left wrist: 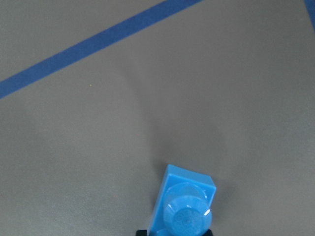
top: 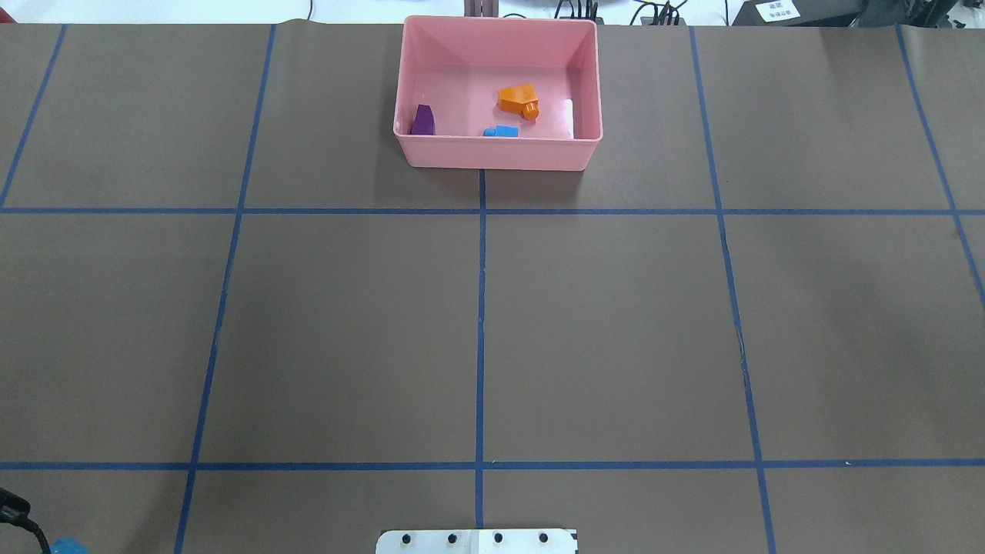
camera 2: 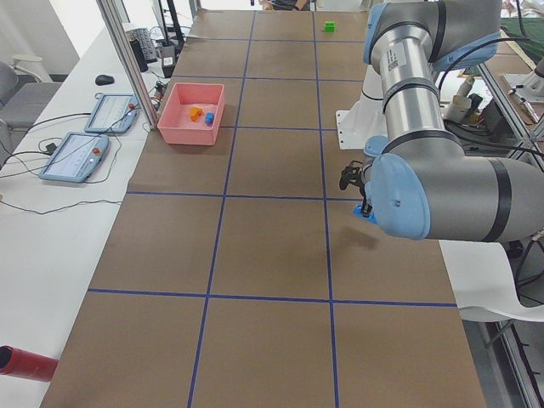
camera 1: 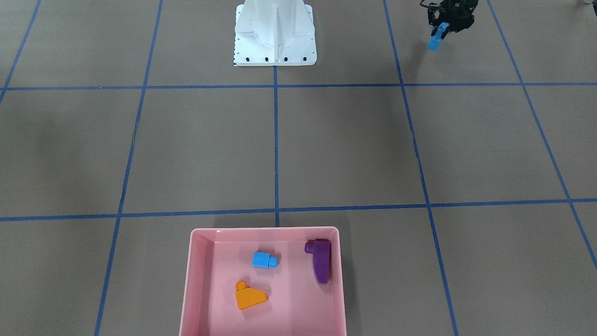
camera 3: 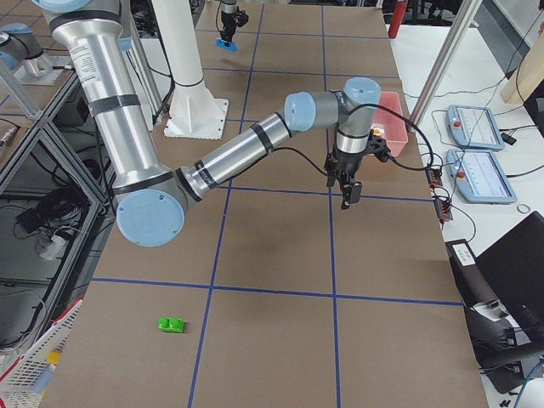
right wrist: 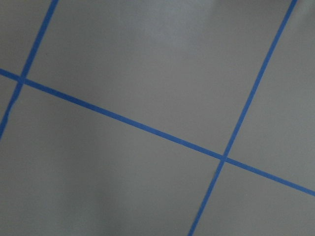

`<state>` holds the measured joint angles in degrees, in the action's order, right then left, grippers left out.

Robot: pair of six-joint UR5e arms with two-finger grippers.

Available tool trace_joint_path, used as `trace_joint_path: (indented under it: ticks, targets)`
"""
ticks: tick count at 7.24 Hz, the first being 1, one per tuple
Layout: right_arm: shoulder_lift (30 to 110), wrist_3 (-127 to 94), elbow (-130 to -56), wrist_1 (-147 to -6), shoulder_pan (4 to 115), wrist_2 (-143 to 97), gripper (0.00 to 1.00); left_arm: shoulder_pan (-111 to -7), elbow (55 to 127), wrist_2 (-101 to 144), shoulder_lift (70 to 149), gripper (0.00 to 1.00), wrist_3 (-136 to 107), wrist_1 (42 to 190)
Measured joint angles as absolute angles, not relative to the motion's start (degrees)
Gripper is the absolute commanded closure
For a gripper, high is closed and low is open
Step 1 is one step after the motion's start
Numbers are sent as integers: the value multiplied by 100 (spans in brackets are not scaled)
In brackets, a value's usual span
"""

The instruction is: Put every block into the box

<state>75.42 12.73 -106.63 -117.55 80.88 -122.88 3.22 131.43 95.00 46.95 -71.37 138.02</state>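
My left gripper [camera 1: 442,29] is shut on the long blue bar [camera 1: 434,43] and holds it just above the table near the robot's base; the bar fills the bottom of the left wrist view [left wrist: 184,209]. The pink box [camera 1: 266,229] holds the small blue cube [camera 1: 264,260], the purple curved brick [camera 1: 321,261] and the orange sloped brick [camera 1: 249,296]. The green two-stud brick [camera 3: 172,324] lies on the table at the robot's far right end. My right gripper [camera 3: 347,191] hangs above the table near the box; it is open.
The white robot base [camera 1: 275,35] stands at the table's robot side. Blue tape lines [top: 481,308] divide the brown table into squares. Tablets [camera 2: 85,153] and a red cylinder [camera 2: 25,361] lie off the table on the operators' side.
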Motion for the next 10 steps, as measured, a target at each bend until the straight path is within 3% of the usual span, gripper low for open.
trace_joint_path:
  ticks: [2,4,7,10]
  targets:
    - [8414,2089,-10728,-11679,8462,-12358,0,-725,13392,10702,4737,100,-6930,13778]
    - [9530,2222,-10882,-10865,8549,-12620,0,-1883,13401,11518,5293,100,-6290,13435]
    - [10926,2249,-10879,-9954,8560,-12835,0,-3884,13274,12720,7403,100,-6016,11835]
    - [11836,2207,-10190,-8391,8561,-12860,0,-5384,12414,13569,10645,100,-6108,9855]
